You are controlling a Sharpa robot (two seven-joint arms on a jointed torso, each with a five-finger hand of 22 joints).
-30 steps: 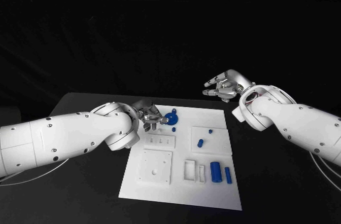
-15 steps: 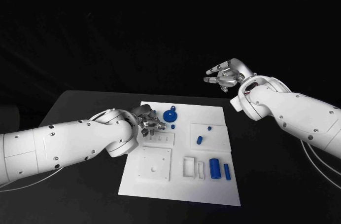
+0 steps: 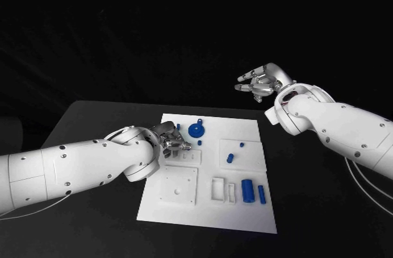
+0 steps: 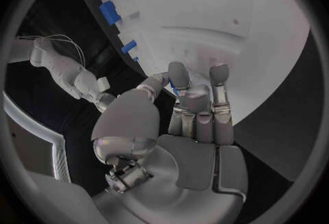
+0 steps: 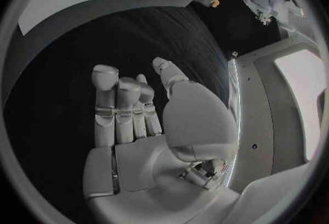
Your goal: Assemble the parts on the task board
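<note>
- You have the white rectangular task board (image 3: 246, 221) lying flat in the middle of the black table (image 3: 90, 121), its long side running away from the robot.
- Your left silver many-fingered hand (image 3: 172, 140) sits low over the board's left edge, about halfway along its far half. In the left wrist view the same hand (image 4: 192, 120) shows its fingers (image 4: 180, 79) close together and slightly bent, tips near the board; a scrap of blue shows by the fingertips, but you cannot tell from these pictures whether it is pinched or simply lies behind them.
- Just beside that hand, toward the far end of the board, you see the round blue disc-shaped part (image 3: 196, 130), with a tiny blue piece (image 3: 199, 142) a little nearer the robot.
- In the raised white panel on the board's right half lie a short blue peg (image 3: 230, 158) and a smaller blue stub (image 3: 242, 146).
- Near the robot's end of the board, the thick blue cylinder (image 3: 247, 190) and the slim blue rod (image 3: 262, 194) lie side by side, apart, next to the white rectangular frame (image 3: 218, 189).
- Your right silver hand (image 3: 260, 85) is lifted off the table, beyond the board's far right corner. In the right wrist view it (image 5: 147, 125) is empty, with fingers loosely curved and close together.
</note>
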